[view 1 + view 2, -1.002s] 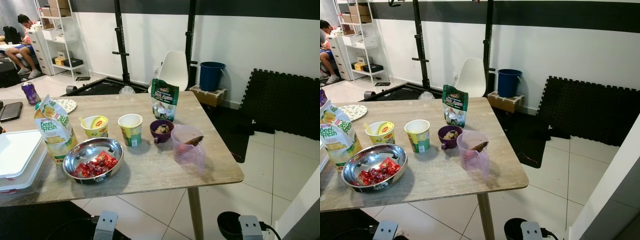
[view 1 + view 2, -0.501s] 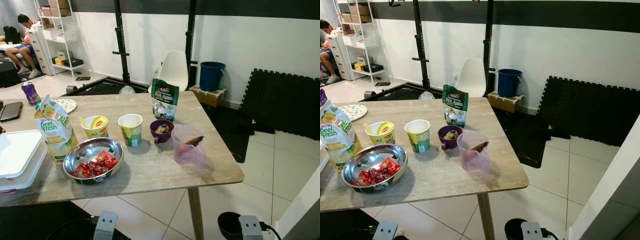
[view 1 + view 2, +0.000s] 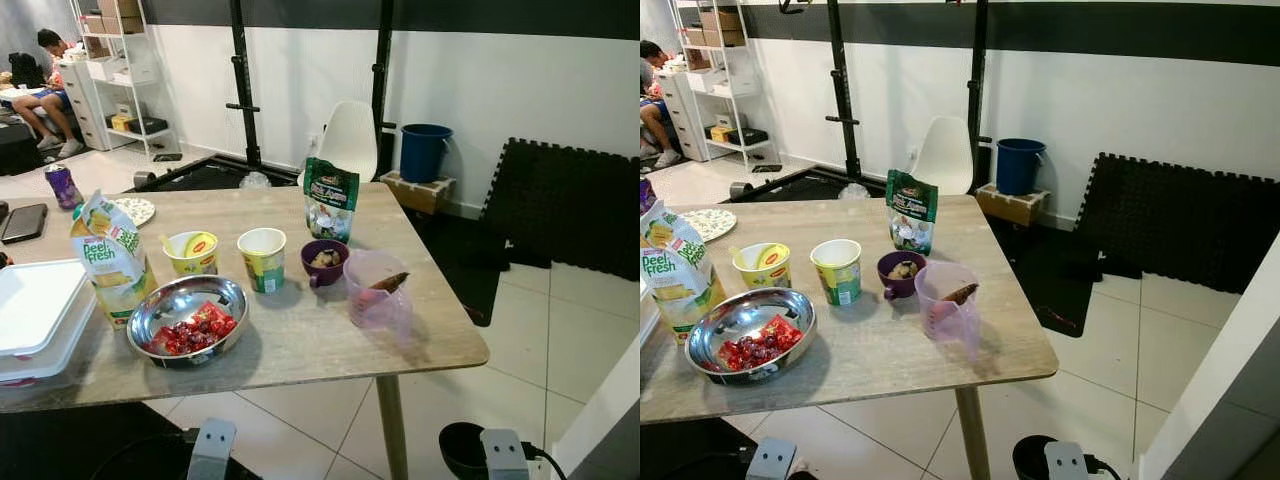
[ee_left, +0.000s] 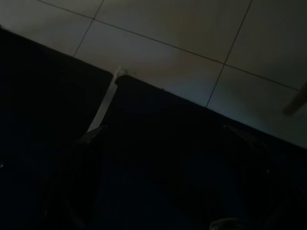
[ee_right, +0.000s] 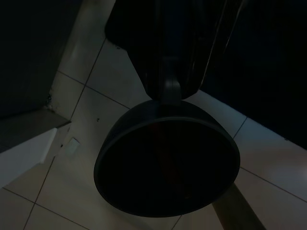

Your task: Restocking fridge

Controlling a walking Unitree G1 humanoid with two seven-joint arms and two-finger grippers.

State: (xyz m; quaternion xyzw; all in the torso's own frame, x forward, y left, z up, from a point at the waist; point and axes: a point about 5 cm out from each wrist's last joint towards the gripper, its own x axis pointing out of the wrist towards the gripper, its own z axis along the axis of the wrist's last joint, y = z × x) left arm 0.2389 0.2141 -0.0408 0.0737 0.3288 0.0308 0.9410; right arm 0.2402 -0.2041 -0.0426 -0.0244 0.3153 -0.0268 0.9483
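Observation:
On a wooden table [image 3: 330, 345] stand a Peel Fresh carton [image 3: 110, 258], a yellow noodle cup [image 3: 192, 252], a green and yellow cup [image 3: 262, 258], a purple mug [image 3: 324, 262], a clear pink jug [image 3: 374, 290] and a green pouch [image 3: 330, 198]. A steel bowl [image 3: 187, 318] holds red pieces. A white lidded box [image 3: 35, 315] lies at the table's left end. Both silver arms [image 3: 210, 450] hang below the table's near edge. The left gripper [image 4: 165, 143] points at the dim floor, its two dark fingers [image 4: 88, 158] apart with nothing between them. The right wrist view is dark, over a round black bowl held in the gripper above the tiles.
A purple can [image 3: 60, 185], a phone [image 3: 22, 222] and a patterned plate [image 3: 132, 210] lie at the table's far left. Behind are a white chair [image 3: 350, 140], a blue bucket [image 3: 424, 152], black foam mats [image 3: 565, 205] and shelves [image 3: 115, 70]. A person [image 3: 40, 95] sits far left. A white panel [image 3: 610, 410] stands at the right.

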